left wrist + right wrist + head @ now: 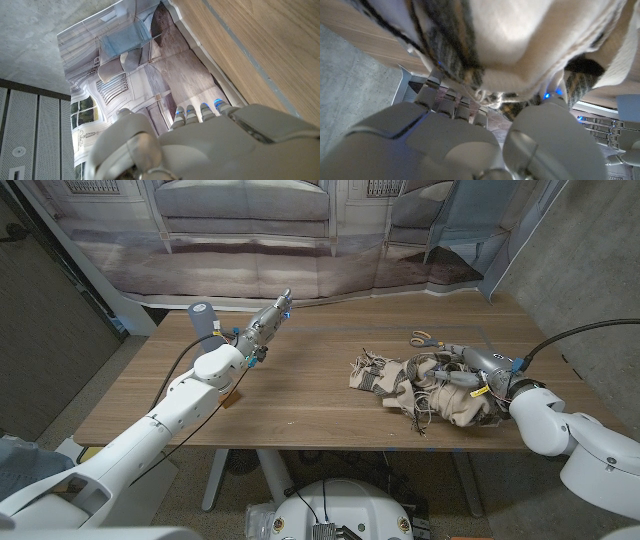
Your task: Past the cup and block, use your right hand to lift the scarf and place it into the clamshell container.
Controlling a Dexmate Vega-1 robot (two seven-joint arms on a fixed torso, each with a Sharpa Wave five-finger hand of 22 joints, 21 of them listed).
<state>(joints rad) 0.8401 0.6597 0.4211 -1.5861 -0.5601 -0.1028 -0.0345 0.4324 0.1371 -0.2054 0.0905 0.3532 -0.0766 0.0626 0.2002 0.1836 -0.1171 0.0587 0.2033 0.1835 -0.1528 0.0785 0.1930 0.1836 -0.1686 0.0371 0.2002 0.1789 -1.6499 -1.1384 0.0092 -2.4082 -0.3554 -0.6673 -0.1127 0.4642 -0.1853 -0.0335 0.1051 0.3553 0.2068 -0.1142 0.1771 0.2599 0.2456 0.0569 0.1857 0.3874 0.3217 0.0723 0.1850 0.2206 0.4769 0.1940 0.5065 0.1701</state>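
Scarf [420, 385] cloth bunches between the fingers [452, 102] and thumb of our right hand [470, 375], which grips it where it lies heaped on the right part of the table [300, 395]. Just beyond it we see scissors [421, 337]. Well apart, our left hand [265, 325] hangs above the wood with fingers straight and together, holding nothing, near a cup [203, 317].

No text, label or number seems readable anywhere in these blurry views.
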